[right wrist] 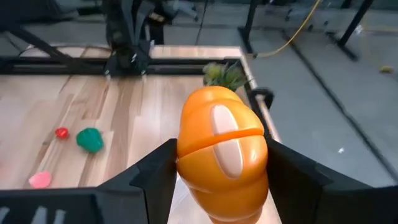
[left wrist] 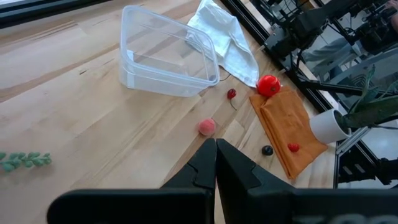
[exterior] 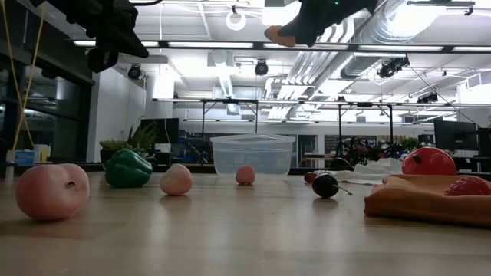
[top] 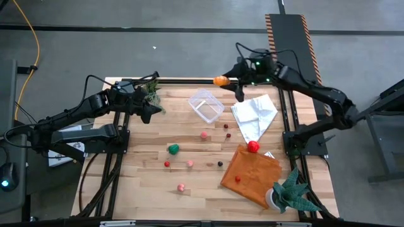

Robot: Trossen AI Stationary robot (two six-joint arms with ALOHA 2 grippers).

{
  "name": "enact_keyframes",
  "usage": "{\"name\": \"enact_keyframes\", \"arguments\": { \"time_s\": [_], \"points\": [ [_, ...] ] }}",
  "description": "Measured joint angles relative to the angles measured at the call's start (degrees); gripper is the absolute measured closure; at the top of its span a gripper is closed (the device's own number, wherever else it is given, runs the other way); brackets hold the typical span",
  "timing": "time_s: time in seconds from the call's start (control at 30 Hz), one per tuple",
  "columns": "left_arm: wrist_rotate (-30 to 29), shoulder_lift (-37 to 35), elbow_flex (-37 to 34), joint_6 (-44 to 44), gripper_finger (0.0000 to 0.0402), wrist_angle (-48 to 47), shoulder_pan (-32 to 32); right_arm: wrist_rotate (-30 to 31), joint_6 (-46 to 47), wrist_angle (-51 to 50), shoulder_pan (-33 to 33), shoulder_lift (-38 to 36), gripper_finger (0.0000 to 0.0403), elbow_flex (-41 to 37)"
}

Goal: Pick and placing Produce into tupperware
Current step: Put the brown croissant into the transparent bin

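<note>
Produce is lying scattered across the bench [top: 145, 189]. Left gripper [top: 149, 113], clenched on nothing, is hovering near the far left corner beside a leafy sprig [top: 153, 94]. A green pepper [top: 173, 149] is sitting mid-bench, with pink and red pieces toward the near edge. The tupperware [top: 206, 104] is standing near the far edge. Right gripper [top: 225, 80] is grasping an orange fruit [top: 219, 80] just past that far edge. A tomato [top: 253, 147] is resting on the orange cloth [top: 249, 176].

The right tool [top: 222, 80] hangs raised over the far edge of the worktop, fingers clamped on an orange fruit [right wrist: 222, 158]. The left tool [top: 149, 113] hovers at the far left, fingers pressed together.
</note>
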Motion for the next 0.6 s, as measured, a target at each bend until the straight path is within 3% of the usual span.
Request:
{"name": "enact_keyframes", "arguments": {
  "time_s": [0.37,0.6],
  "points": [
    [0.0,0.0,0.0,0.0,0.0401,0.0,0.0,0.2,-2.5,-9.9,0.4,9.8,0.0199,13.0],
    [0.0,0.0,0.0,0.0,0.0401,-0.2,0.0,0.4,-2.7,-13.5,2.6,15.4,0.0199,17.5]
  ]
}}
